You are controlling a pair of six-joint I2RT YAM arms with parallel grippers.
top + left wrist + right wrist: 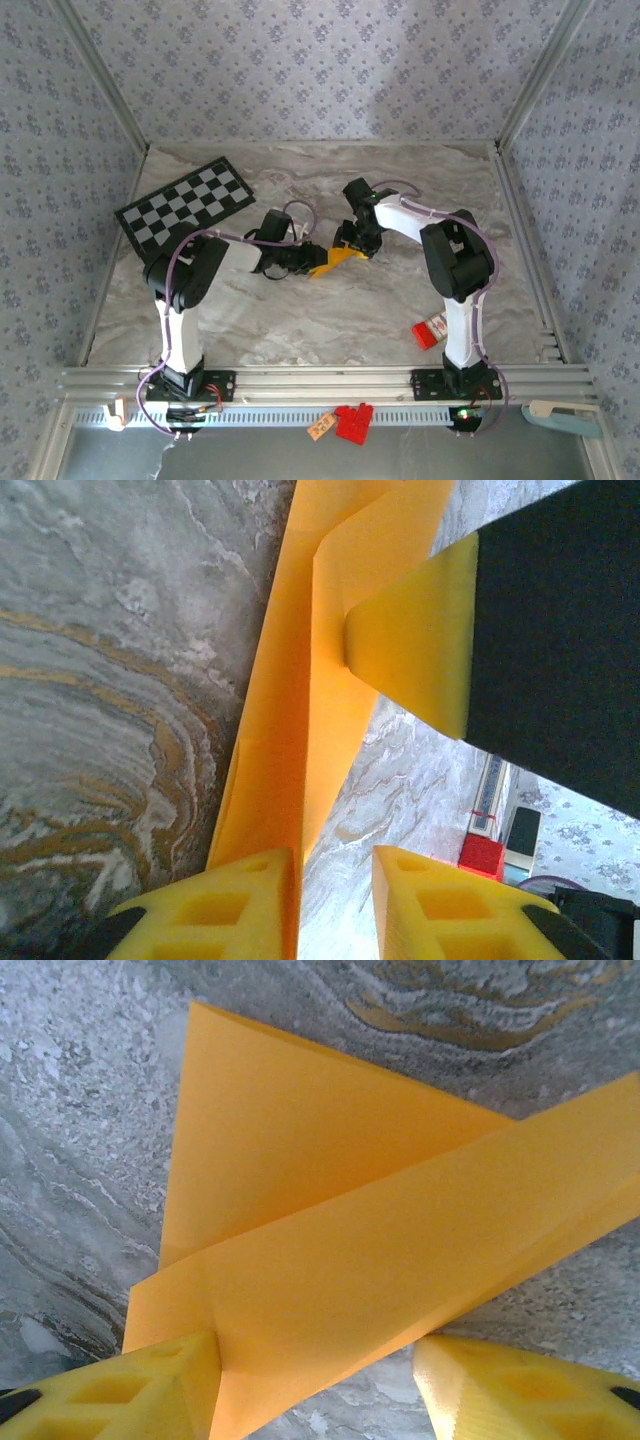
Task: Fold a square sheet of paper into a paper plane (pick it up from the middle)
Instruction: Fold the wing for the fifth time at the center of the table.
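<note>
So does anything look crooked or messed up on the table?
The checkered board at the far left lies crooked, its sides slanted against the table's edges. A red block sits alone near the front right. The paper is part folded; nothing looks torn or spilled.

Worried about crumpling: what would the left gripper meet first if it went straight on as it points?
Probably the folded paper lying right ahead; just past it, the right gripper's yellow finger. Depth is unclear.

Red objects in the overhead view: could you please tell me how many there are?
2: a small red block beside the right arm's base, and a red piece on the metal front rail. Others may hide under the arms.
</note>
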